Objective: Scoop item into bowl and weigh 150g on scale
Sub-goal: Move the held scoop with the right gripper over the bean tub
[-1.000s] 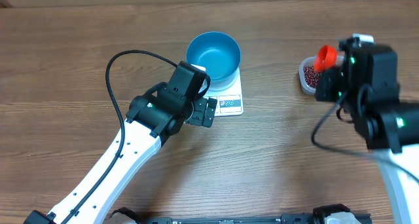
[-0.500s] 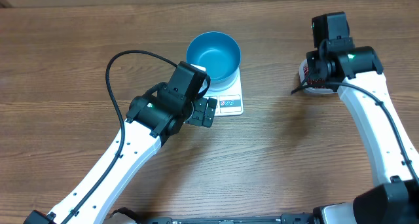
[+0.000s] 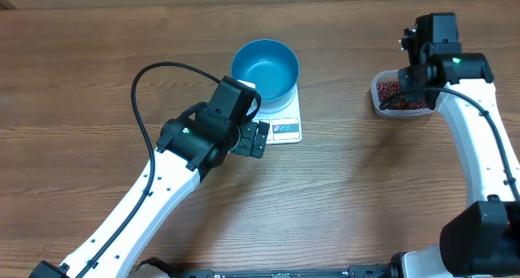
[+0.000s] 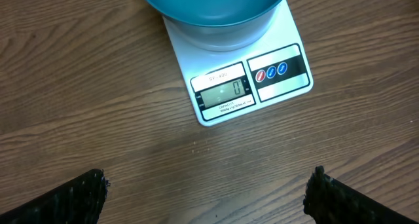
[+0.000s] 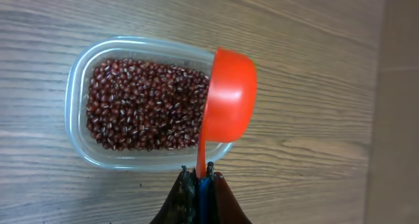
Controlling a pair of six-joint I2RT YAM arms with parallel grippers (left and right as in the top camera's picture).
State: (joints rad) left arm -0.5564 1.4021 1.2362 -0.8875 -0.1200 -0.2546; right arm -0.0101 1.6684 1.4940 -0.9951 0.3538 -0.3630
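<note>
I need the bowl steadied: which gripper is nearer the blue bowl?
Left. The left gripper hovers open beside the scale under the blue bowl; the right gripper, shut on the red scoop, is far off over the clear tub of beans.

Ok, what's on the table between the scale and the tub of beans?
Nothing. The overhead view shows only bare table between the scale and the tub of beans.
</note>
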